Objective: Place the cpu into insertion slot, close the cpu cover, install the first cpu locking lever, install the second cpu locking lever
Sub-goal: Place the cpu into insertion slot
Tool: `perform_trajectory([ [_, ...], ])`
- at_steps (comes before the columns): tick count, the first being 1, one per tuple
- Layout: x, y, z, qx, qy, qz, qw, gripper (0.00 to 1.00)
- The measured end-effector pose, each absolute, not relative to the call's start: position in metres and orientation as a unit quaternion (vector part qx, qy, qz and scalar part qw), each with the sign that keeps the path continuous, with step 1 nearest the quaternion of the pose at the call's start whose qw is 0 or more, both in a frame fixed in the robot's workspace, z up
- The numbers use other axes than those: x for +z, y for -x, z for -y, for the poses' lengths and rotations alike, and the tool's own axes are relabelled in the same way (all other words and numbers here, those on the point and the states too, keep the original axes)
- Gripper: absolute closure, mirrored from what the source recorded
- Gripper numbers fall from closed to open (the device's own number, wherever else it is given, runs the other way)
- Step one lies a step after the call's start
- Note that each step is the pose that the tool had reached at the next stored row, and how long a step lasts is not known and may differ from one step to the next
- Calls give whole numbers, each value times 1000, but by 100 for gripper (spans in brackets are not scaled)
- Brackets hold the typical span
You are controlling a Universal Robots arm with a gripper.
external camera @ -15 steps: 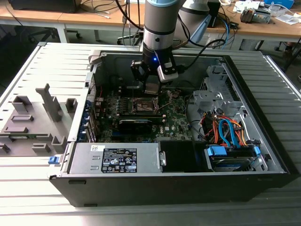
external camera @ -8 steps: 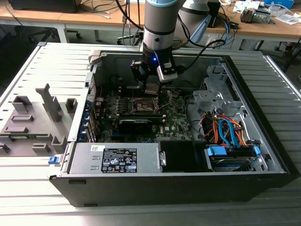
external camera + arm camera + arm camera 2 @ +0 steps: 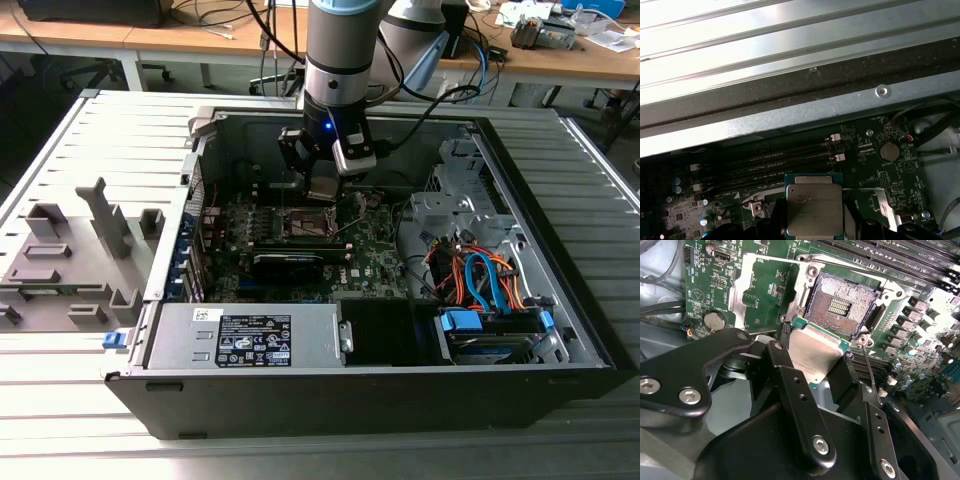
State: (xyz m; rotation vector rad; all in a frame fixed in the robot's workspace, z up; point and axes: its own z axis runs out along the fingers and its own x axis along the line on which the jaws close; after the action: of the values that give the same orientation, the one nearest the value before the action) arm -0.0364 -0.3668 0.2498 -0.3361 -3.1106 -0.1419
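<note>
One claw (image 3: pixel 814 366) grips cpu (image 3: pixel 816 356) near uncovered insertion slot (image 3: pixel 842 304).

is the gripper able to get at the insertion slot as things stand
Likely yes: the gripper, shut on the cpu, hangs close by the insertion slot, which lies open; nothing stands between.

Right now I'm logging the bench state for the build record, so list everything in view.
cpu: 1, silver-grey, held beside the socket, not seated
insertion slot: 1, silver rim, dark centre, empty, on green motherboard
cpu cover: 1, silver, swung open beside slot
locking levers: 2, silver wire, at slot's edges
memory slots: about 4, black, beside slot
memory module: 1, black, mid-case
power supply: 1, grey, case's near side
computer case: 1, black, on slatted table
gripper: 1, black, shut on cpu
arm: 1, grey, above case
</note>
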Motion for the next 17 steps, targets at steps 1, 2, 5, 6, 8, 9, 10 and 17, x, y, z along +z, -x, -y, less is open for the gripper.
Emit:
perform_trajectory([
  [1, 250, 36, 367, -45, 109, 993, 5, 46],
  [2, 250, 36, 367, -45, 110, 993, 5, 46],
  [5, 250, 36, 367, -45, 114, 992, 5, 46],
  [6, 250, 36, 367, -45, 116, 992, 4, 46],
  [8, 250, 36, 367, -45, 118, 992, 4, 46],
  [9, 250, 36, 367, -45, 120, 992, 4, 46],
  [10, 250, 36, 367, -45, 123, 991, 4, 46],
  [17, 250, 36, 367, -45, 134, 990, 4, 46],
])
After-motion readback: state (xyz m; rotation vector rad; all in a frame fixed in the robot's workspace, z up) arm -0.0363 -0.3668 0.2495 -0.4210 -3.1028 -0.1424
